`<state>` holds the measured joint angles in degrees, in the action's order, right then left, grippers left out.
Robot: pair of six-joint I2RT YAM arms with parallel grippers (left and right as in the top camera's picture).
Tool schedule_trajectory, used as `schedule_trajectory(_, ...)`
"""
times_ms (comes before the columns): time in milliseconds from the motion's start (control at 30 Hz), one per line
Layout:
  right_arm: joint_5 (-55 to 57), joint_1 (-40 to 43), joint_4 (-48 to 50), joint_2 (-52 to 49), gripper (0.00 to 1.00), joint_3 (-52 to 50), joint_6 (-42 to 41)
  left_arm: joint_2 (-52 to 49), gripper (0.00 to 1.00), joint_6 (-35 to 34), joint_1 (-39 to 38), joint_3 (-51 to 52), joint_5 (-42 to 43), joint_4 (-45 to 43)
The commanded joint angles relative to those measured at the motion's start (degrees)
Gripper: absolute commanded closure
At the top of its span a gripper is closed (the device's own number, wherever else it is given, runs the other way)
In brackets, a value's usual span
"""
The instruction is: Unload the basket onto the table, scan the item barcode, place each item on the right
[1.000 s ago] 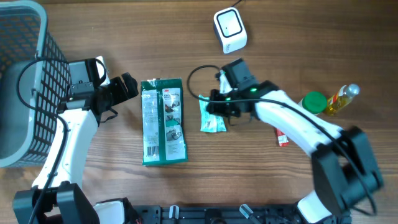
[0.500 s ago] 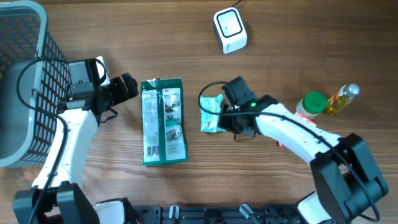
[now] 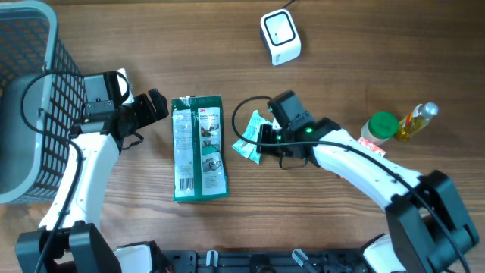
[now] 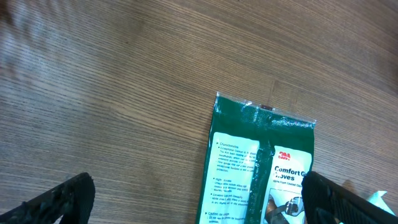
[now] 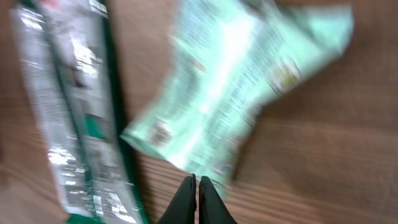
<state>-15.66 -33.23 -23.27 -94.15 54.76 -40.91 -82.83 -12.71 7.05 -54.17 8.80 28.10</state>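
R end effector (image 3: 256,139) fingers tight together, empty, next to the mint pouch (image 3: 247,136). It's thin crinkly film. Pouch sits tilted just beside the dark-green glove pack (image 3: 199,148), a flat glossy bag on the wood-grain surface (image 3: 288,224). Prob still to grip the pouch for the white scanner (image 3: 280,36), a rounded box well apart. L end effector (image 3: 157,105) fingers wide apart, idle by the pack.

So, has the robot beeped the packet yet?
Not yet. The right gripper is shut but empty, near the light green packet, so grabbing is still to do. The white scanner sits well apart, so carrying the packet to it is left. The left gripper hangs open.
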Motion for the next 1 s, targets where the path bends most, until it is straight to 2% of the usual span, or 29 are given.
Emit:
schedule_trajectory(0, -1.81, 1.22, 2.8, 1.14, 0.96, 1.55, 3.3, 0.24, 0.0, 0.72, 0.26, -0.26, -0.35, -0.15)
schedule_trajectory(233, -1.22, 1.6, 3.72, -6.6, 0.96, 0.31, 2.67, 0.26, 0.0, 0.72, 0.26, -0.26, -0.35, -0.15)
schedule_trajectory(400, -0.74, 1.6, 2.8, -15.34, 0.96, 0.09, -3.1, 0.24, 0.0, 0.72, 0.26, -0.26, -0.35, -0.15)
schedule_trajectory(467, -2.23, 1.6, 2.75, -16.52, 0.95, 0.09, -3.02, 0.24, 0.0, 0.72, 0.26, -0.26, -0.35, -0.15)
schedule_trajectory(667, -5.42, 1.6, 2.86, -12.33, 0.92, 4.5, 1.86, 0.24, 0.0, 0.72, 0.26, -0.26, -0.35, -0.15)
schedule_trajectory(800, -5.35, 1.6, 3.1, -6.58, 0.94, 5.29, 2.32, 0.24, 0.0, 0.72, 0.26, -0.26, -0.35, -0.15)
schedule_trajectory(967, -5.35, 1.53, 5.75, -6.84, 0.95, 3.85, 3.41, 0.26, 0.0, 0.72, 0.26, -0.26, -0.35, -0.13)
